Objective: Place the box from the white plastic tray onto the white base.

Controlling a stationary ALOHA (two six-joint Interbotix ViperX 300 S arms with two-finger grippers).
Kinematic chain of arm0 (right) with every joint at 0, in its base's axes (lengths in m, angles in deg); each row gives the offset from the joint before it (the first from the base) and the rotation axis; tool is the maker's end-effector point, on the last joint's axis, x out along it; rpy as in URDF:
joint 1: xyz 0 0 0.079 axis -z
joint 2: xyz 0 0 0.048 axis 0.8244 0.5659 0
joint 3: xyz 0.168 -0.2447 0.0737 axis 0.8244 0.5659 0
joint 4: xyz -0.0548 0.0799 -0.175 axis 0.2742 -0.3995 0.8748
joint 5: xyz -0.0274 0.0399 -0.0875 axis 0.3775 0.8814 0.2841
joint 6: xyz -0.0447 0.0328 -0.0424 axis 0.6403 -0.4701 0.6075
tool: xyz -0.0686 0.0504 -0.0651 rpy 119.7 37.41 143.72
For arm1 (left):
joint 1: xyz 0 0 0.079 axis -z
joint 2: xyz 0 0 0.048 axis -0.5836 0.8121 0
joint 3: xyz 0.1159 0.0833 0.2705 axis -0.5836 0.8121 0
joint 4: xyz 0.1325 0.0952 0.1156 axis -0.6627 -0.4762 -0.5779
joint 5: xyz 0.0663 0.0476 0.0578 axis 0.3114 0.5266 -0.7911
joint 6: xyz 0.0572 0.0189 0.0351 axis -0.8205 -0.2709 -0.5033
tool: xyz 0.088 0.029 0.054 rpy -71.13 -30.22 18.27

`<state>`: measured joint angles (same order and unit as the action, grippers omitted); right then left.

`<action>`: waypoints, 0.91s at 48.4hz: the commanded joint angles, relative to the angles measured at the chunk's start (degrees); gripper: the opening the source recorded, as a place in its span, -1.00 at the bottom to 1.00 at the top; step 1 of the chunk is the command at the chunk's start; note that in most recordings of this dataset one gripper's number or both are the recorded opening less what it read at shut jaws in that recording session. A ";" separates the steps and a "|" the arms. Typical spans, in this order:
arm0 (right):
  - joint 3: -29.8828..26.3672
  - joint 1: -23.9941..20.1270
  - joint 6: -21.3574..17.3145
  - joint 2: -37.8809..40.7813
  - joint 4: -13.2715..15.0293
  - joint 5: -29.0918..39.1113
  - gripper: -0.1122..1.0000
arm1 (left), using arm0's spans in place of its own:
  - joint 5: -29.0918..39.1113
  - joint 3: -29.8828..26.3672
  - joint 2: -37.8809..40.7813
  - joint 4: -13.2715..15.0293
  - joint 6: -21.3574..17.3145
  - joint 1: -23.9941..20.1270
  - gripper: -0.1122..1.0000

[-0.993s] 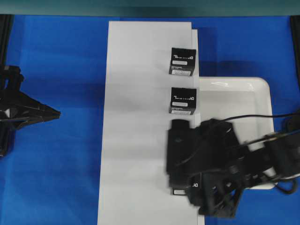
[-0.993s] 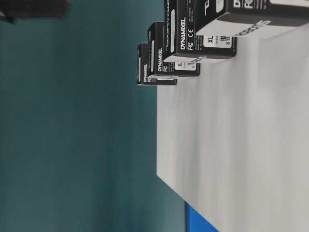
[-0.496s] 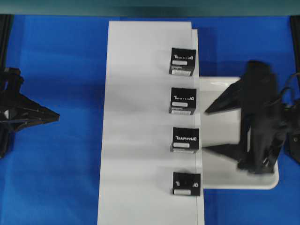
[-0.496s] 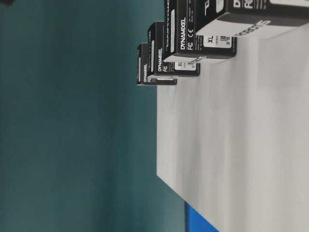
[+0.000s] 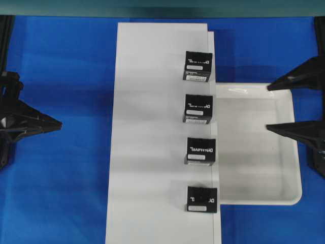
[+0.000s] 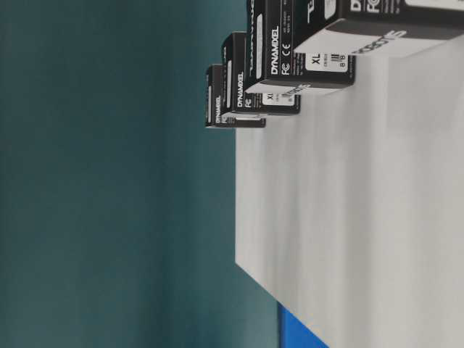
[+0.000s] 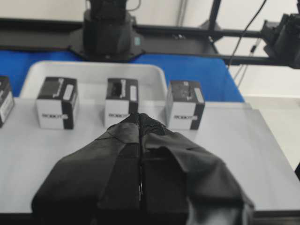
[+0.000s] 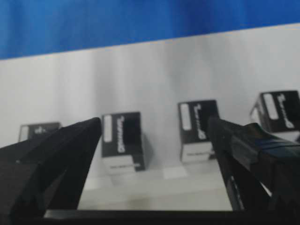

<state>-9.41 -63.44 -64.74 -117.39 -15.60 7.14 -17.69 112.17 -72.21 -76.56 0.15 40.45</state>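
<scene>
We are seeing the box (image 5: 201,199) sitting on the white base (image 5: 152,152), last in a row with three lettered boxes (image 5: 198,108), just beside the white plastic tray (image 5: 284,195). The right end effector (image 5: 267,106) is hanging released over the tray's far edge; the left end effector (image 5: 60,123) is resting clenched over the blue worktop (image 5: 66,178).

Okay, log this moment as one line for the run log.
box on white base, released | white plastic tray holds no box | right gripper open over tray's right edge | left gripper shut, off to the left
</scene>
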 commanded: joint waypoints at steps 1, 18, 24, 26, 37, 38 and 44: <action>1.41 0.26 0.18 -2.90 0.44 -0.70 0.95 | -0.53 -1.41 0.09 -0.09 0.00 0.09 -0.93; 9.14 0.35 0.26 -13.80 0.53 -4.83 0.93 | -0.26 -1.58 -1.67 -0.09 0.09 0.09 -0.93; 10.46 0.35 0.44 -15.47 0.53 -7.38 0.93 | -0.35 -1.67 -1.67 -0.09 0.09 0.09 -0.93; 10.81 0.35 0.53 -15.91 0.53 -8.09 0.93 | -0.26 -1.67 -1.58 -0.09 0.09 0.09 -0.93; 12.30 0.35 0.53 -18.02 0.53 -9.05 0.93 | -0.44 -1.58 -1.67 -0.09 0.09 0.09 -0.93; 12.39 0.44 0.53 -18.19 0.53 -9.05 0.93 | -0.44 -1.58 -1.67 -0.09 0.09 0.09 -0.93; 12.83 0.44 0.53 -18.90 0.53 -9.05 0.93 | -0.44 -1.58 -1.67 -0.09 0.09 0.09 -0.93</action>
<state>3.59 -63.18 -64.30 -136.20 -15.34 -1.30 -17.69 112.09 -74.15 -76.56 0.15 40.45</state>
